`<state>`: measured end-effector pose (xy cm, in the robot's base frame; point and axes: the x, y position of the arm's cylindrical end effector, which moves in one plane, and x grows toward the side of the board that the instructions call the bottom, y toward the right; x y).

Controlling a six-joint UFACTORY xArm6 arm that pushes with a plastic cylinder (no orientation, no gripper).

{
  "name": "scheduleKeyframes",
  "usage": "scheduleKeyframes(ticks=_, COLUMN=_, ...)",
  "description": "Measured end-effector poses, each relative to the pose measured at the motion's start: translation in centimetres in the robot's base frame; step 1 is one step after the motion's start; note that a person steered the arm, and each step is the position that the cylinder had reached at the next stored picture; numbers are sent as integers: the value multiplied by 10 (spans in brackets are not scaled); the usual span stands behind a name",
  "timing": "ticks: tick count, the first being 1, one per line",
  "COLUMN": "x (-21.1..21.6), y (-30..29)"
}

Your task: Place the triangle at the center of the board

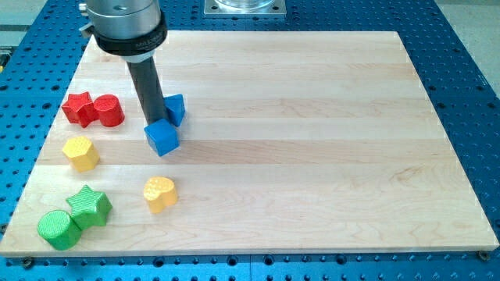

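The blue triangle block [177, 108] lies on the wooden board [312, 156] in its upper left part, partly hidden behind my rod. My tip [155, 122] sits just to the left of and below the triangle, touching or nearly touching it. A blue cube [162, 139] lies right below the tip, against it. The triangle is well to the left of the board's middle.
A red star [77, 108] and a red cylinder [109, 111] sit together at the left edge. A yellow hexagon [81, 152] and a yellow heart [159, 193] lie lower. A green star [89, 206] and a green cylinder [58, 229] are at the bottom left.
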<state>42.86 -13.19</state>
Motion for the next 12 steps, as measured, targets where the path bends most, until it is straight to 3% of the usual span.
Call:
scheduleKeyframes(ticks=5, x=-61, y=13)
scheduleKeyframes(ticks=8, x=-40, y=77)
scheduleKeyframes(ticks=10, x=-46, y=37)
scheduleKeyframes(ticks=12, x=-13, y=50)
